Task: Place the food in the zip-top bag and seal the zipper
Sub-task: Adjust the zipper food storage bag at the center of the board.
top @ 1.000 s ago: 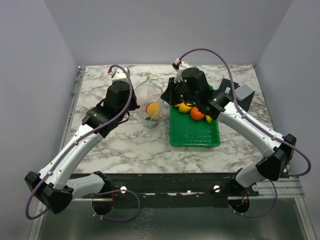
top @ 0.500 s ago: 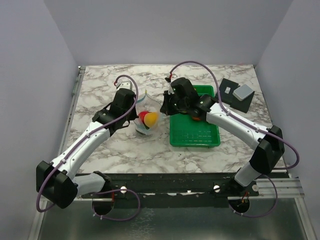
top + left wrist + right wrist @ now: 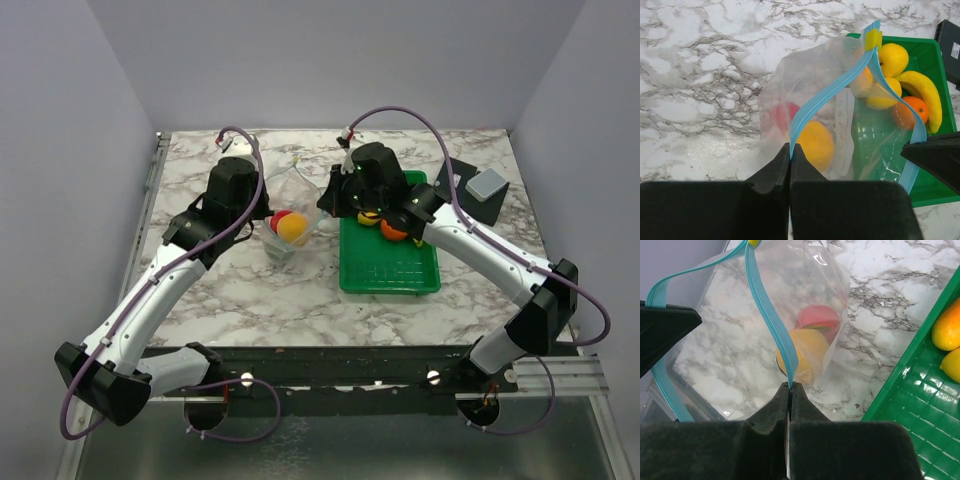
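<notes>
The clear zip-top bag (image 3: 292, 205) hangs open between my two grippers above the marble table. An orange fruit (image 3: 293, 228) and a red fruit (image 3: 281, 219) lie in its bottom. My left gripper (image 3: 790, 146) is shut on the left side of the light blue zipper (image 3: 840, 87). My right gripper (image 3: 790, 385) is shut on the opposite strip of the zipper (image 3: 767, 325). A yellow slider tab (image 3: 872, 39) sits at the far end of the mouth. More food, yellow fruits (image 3: 892, 58), a banana (image 3: 925, 95) and an orange one (image 3: 910, 107), lies in the green tray (image 3: 390, 272).
The green tray sits just right of the bag, under my right arm. A black plate carrying a grey block (image 3: 487, 185) rests at the back right. Purple-grey walls close in the table on three sides.
Both arms dipped with the bag, then came most of the way back up. The red fruit now shows beside the orange one in the bag.
</notes>
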Available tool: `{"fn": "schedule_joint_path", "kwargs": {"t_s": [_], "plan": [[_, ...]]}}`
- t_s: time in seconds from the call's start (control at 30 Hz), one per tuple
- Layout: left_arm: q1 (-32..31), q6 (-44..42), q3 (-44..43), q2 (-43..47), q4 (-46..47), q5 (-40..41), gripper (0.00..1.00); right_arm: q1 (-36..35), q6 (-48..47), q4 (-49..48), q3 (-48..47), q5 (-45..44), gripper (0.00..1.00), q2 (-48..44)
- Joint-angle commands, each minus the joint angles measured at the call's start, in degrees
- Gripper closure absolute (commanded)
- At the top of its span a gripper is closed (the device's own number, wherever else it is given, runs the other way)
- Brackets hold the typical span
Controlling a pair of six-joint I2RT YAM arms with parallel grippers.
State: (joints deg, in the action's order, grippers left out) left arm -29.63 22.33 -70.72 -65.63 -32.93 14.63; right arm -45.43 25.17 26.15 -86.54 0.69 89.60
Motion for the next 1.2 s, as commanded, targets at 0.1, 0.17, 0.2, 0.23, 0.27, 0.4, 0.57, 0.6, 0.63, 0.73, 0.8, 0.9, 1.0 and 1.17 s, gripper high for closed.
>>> {"fn": "schedule_joint_path", "kwargs": {"t_s": [0.1,0.17,0.2,0.23,0.27,0.4,0.57,0.6,0.63,0.73,0.8,0.9,1.0,1.17], "plan": [[0.3,-3.8,-2.1,-0.8,-1.4,0.9,1.00,-0.3,4.8,-5.5,3.8,2.1,0.99,2.7],[0.2,-3.9,-1.7,-1.0,-1.5,-0.3,1.00,-0.4,6.1,-6.4,5.0,3.0,1.00,3.5],[0.3,-3.8,-1.3,-1.0,-1.5,-0.8,1.00,-0.3,6.5,-6.9,5.8,3.2,1.00,3.8],[0.3,-3.8,-0.9,-1.0,-1.5,-1.1,1.00,-0.3,7.0,-7.2,6.5,3.4,1.00,4.1],[0.2,-3.6,-0.3,-1.0,-1.5,-1.4,1.00,-0.3,7.5,-7.4,7.2,3.7,1.00,4.3],[0.3,-3.3,1.6,-1.0,-1.3,-3.3,1.00,-0.3,8.9,-8.5,10.6,3.9,1.00,4.2],[0.3,-3.8,3.5,-1.4,0.0,-5.3,1.00,-0.3,9.2,-9.1,12.9,3.1,0.99,3.9],[0.3,-3.9,4.0,-1.5,0.4,-5.5,1.00,-0.3,9.2,-9.2,13.1,3.0,1.00,3.8],[0.3,-4.1,4.5,-1.7,0.8,-5.7,1.00,-0.3,9.1,-9.3,13.1,2.9,1.00,3.8],[0.3,-4.4,5.6,-2.3,1.5,-6.1,1.00,-0.3,8.7,-9.1,12.9,2.1,0.99,3.7],[0.3,-4.5,6.3,-2.7,1.9,-6.5,1.00,-0.4,8.6,-8.7,12.7,1.4,0.99,3.6],[0.3,-4.3,7.3,-2.8,2.5,-7.0,1.00,-0.3,8.5,-8.4,12.6,0.7,0.99,3.6],[0.3,-4.9,7.9,-2.8,3.1,-7.3,1.00,-0.3,8.4,-8.1,12.4,0.4,0.99,3.1],[0.3,-6.1,9.3,-2.3,4.5,-6.9,1.00,-0.3,7.3,-7.0,11.3,-2.1,0.83,0.9]]}}
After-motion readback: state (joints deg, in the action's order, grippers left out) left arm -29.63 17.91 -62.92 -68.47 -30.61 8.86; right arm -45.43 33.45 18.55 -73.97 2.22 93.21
